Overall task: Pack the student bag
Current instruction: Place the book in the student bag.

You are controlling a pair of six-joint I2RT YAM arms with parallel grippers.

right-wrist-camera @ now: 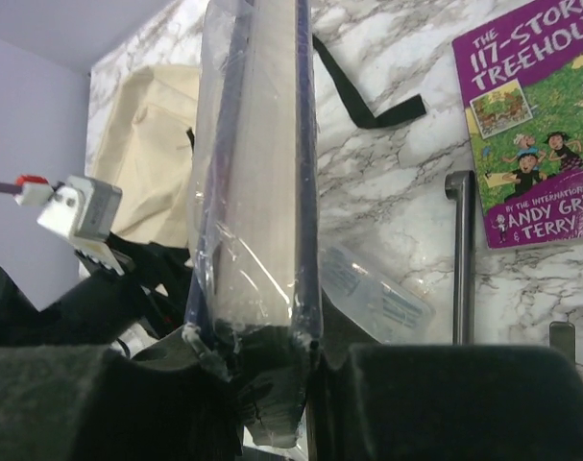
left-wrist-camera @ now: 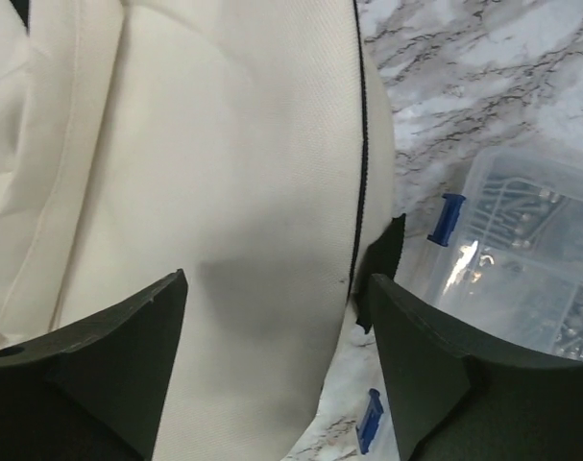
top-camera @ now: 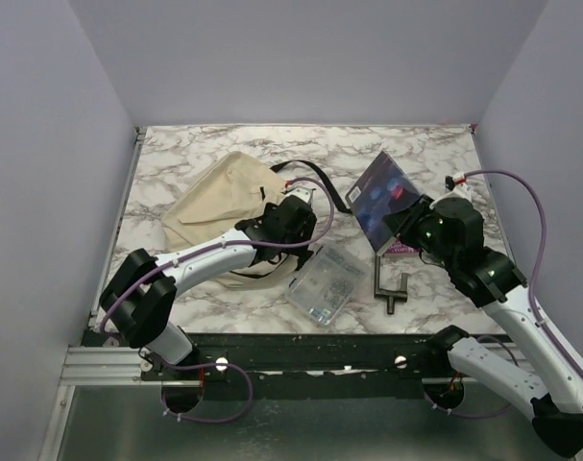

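**Student bag and both arms, seen from above.** The student bag [top-camera: 224,197] is lying slumped on the left half of the surface [top-camera: 445,154], its black strap [right-wrist-camera: 356,113] trailing toward the middle. The left jaws are standing spread directly over its cream fabric, beside the zip line [left-wrist-camera: 358,144], gripping nothing. The right jaws, well apart to the right, are pinching a film-wrapped book [top-camera: 382,192] by one edge. A clear box [top-camera: 325,283] is lying just beside the bag. We are judging two risks: the slick film letting the book pivot, and the left jaws catching both fabric layers and closing the mouth.
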